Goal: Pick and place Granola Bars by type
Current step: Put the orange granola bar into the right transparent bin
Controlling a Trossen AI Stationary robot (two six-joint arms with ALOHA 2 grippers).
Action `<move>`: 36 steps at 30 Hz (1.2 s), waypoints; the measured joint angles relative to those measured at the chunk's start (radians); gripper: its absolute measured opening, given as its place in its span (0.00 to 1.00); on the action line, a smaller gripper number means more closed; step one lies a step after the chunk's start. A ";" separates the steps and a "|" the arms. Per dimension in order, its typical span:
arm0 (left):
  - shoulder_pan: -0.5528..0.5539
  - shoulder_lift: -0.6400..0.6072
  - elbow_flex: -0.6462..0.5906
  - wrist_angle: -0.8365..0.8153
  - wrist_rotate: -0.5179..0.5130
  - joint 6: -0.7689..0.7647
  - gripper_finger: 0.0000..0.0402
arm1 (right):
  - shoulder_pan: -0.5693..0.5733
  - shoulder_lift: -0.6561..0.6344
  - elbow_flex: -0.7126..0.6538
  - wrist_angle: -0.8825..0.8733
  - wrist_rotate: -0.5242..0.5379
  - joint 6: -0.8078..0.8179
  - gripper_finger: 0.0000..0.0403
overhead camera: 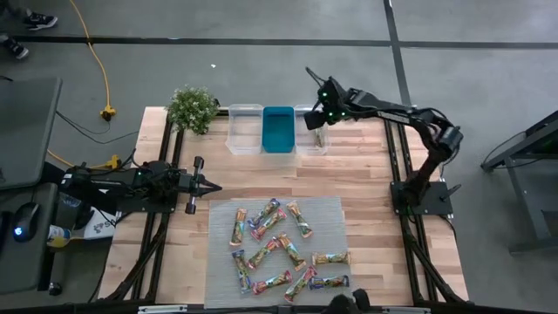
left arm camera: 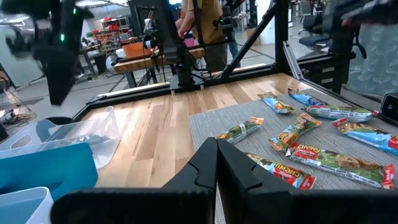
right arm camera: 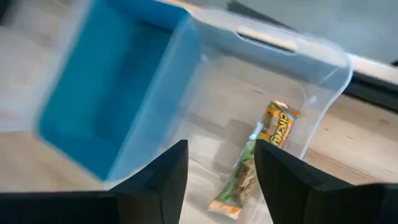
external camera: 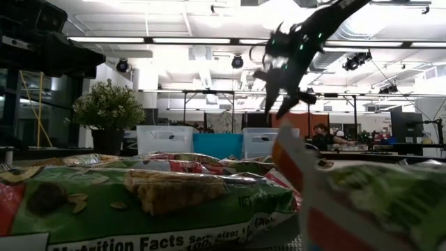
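Observation:
Several granola bars [overhead camera: 276, 249] in shiny wrappers lie scattered on a grey mat [overhead camera: 222, 218] at the table's near middle; they fill the low view's foreground [external camera: 160, 192]. My right gripper [right arm camera: 221, 155] hangs open and empty above the right clear bin [overhead camera: 311, 139] at the far edge. One bar rests on that bin's floor, a green and orange one [right arm camera: 281, 124]. My left gripper [overhead camera: 209, 186] waits shut at the table's left, pointing level toward the mat [left arm camera: 216, 149].
A teal bin [overhead camera: 278, 129] and another clear bin [overhead camera: 245, 128] stand left of the right clear bin. A potted plant [overhead camera: 192, 106] sits at the far left corner. Bare wood lies between the bins and the mat. People and equipment show beyond the table.

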 joint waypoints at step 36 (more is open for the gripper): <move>0.000 0.000 0.000 0.000 0.000 0.000 0.00 | 0.848 0.129 0.036 -0.066 -0.040 0.741 0.42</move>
